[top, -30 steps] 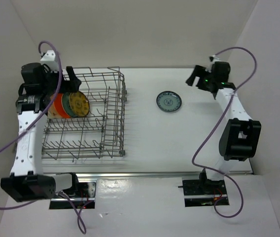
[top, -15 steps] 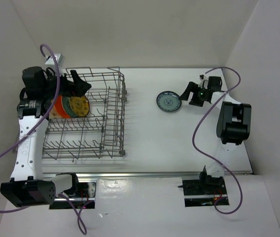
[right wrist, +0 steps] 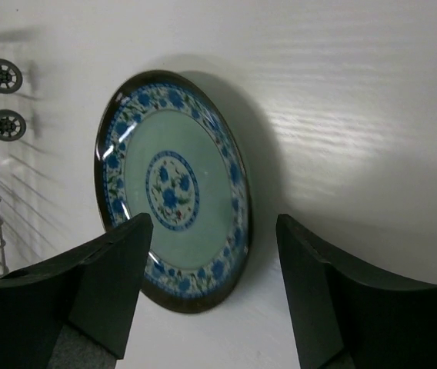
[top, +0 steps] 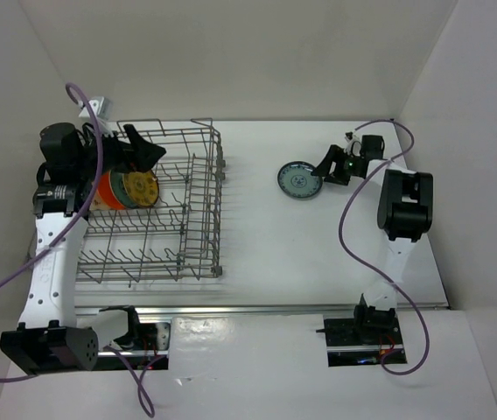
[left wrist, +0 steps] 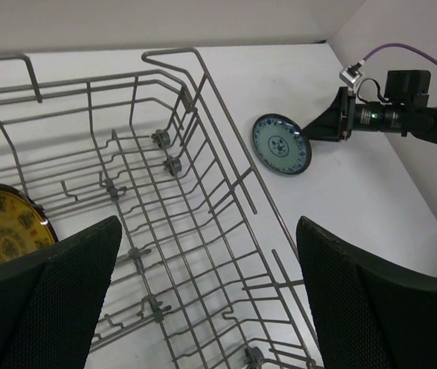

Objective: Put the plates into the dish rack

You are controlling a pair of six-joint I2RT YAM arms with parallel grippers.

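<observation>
The blue-and-white plate [top: 300,181] lies flat on the white table, right of the dish rack [top: 217,206]. My right gripper [top: 327,166] is open and low at the plate's right rim. In the right wrist view its fingers [right wrist: 103,284] flank the plate's near edge [right wrist: 172,188]. My left gripper [top: 143,150] is open and empty above the rack's back left. A yellow plate [top: 138,186] and an orange-red plate [top: 101,189] stand on edge in the rack. The yellow plate [left wrist: 3,231], the rack [left wrist: 203,192] and the blue plate [left wrist: 281,144] show in the left wrist view. The cream plates are not discernible.
White walls close the table at the back and on both sides. Purple cables loop off both arms [top: 353,236]. The rack's small wheels [right wrist: 3,77] show left of the blue plate. The table's front edge has a metal rail [top: 257,308].
My right gripper has swung from the far right corner down and left to the blue-and-white plate's rim. My left gripper has shifted slightly right over the rack.
</observation>
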